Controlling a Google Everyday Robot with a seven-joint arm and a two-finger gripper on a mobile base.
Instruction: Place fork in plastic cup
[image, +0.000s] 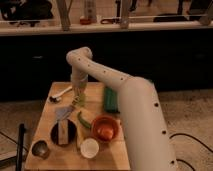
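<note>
My white arm (125, 95) reaches from the lower right up over the wooden table (112, 152) and bends down at the back. My gripper (77, 91) hangs just over the small clear plastic cup (80, 100), which stands near the table's back middle and is partly hidden by it. A light-coloured utensil, which looks like the fork (59, 94), lies on the table to the left of the gripper, apart from it.
A green flat object (110, 99) lies at the back right. An orange bowl (105, 128), a white round cup (90, 148), a dark metal cup (40, 149), a black plate (54, 131) with a block on it, a green vegetable (83, 120) and a grey cloth (63, 112) are nearer the front.
</note>
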